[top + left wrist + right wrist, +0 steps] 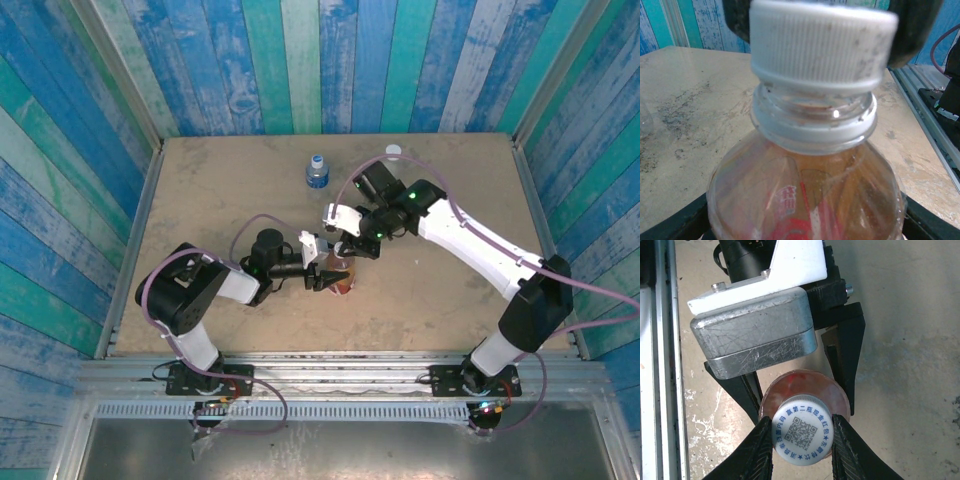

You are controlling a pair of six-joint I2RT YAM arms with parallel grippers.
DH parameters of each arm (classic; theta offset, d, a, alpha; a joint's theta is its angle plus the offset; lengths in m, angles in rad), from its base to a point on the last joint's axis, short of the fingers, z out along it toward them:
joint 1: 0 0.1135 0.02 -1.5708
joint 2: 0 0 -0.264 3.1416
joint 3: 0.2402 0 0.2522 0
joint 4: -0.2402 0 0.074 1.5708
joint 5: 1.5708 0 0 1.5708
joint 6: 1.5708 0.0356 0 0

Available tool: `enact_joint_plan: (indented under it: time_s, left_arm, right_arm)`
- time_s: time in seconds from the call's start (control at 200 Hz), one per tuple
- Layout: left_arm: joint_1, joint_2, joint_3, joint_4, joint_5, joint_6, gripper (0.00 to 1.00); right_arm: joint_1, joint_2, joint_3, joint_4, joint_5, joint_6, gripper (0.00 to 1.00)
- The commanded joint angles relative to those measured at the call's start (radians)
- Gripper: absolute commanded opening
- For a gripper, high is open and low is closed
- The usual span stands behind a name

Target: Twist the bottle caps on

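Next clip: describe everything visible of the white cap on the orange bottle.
The cap is white plastic with a ribbed, speckled side; its flat top carries a blue QR code ringed by blue characters. It sits on the neck of the bottle, with clear neck showing below it. The right gripper pinches its sides, while the left gripper clamps the bottle's body.

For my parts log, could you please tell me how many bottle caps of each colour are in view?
White caps: 2 (white QR-code cap on the orange-drink bottle; far white cap)
Blue caps: 1 (blue cap on the blue-labelled bottle)
Total: 3
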Motion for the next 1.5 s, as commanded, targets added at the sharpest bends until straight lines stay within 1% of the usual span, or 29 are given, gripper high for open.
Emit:
enact_joint_plan:
  time_s: [0.0,0.21,0.305,0.365,0.471,0.621,0.786,0.831,0.886,1.011,1.146,1.252,1.337,1.412,1.492]
  left_arm:
    - [-0.007,0.016,-0.01,-0.096,-0.004,0.002,0.7]
    - [-0.008,0.016,-0.009,-0.095,-0.002,0.001,0.7]
    - [-0.007,0.016,-0.01,-0.093,-0.003,-0.001,0.7]
    - [-0.007,0.017,-0.01,-0.091,-0.008,0.0,0.7]
    - [-0.007,0.016,-0.011,-0.086,-0.018,-0.006,0.69]
    - [-0.006,0.015,-0.012,-0.074,-0.024,-0.012,0.69]
    - [-0.007,0.019,-0.013,-0.068,-0.017,-0.018,0.69]
    - [-0.007,0.017,-0.013,-0.067,-0.016,-0.018,0.68]
    - [-0.007,0.015,-0.013,-0.07,-0.016,-0.018,0.68]
    - [-0.007,0.013,-0.013,-0.07,-0.011,-0.017,0.69]
    - [-0.007,0.006,-0.015,-0.075,-0.013,-0.013,0.69]
    - [-0.007,0.007,-0.016,-0.078,-0.016,-0.01,0.68]
    - [-0.007,0.007,-0.015,-0.079,-0.016,-0.009,0.69]
    - [-0.007,0.008,-0.014,-0.079,-0.014,-0.009,0.68]
    - [-0.007,0.008,-0.015,-0.078,-0.014,-0.01,0.69]
  right_arm:
    - [0.018,0.02,-0.007,-0.052,0.049,0.055,0.28]
    - [0.025,0.023,-0.027,-0.053,0.096,0.156,0.27]
    - [0.028,0.017,-0.038,-0.05,0.104,0.22,0.26]
    - [0.038,0.007,-0.06,-0.038,0.135,0.273,0.25]
    - [0.073,-0.007,-0.098,-0.02,0.221,0.392,0.25]
    - [0.126,-0.044,-0.161,0.006,0.333,0.612,0.22]
    - [0.177,-0.059,-0.192,0.003,0.418,0.851,0.19]
    - [0.198,-0.052,-0.189,-0.003,0.449,0.905,0.19]
    - [0.222,-0.033,-0.177,-0.013,0.458,0.948,0.19]
    - [0.237,0.021,-0.13,-0.057,0.479,0.949,0.2]
    - [0.235,0.04,-0.078,-0.088,0.492,0.92,0.21]
    - [0.232,0.047,-0.039,-0.113,0.489,0.907,0.25]
    - [0.233,0.039,-0.026,-0.115,0.492,0.898,0.31]
    - [0.232,0.016,-0.019,-0.11,0.492,0.879,0.38]
    - [0.233,-0.024,-0.022,-0.089,0.483,0.809,0.45]
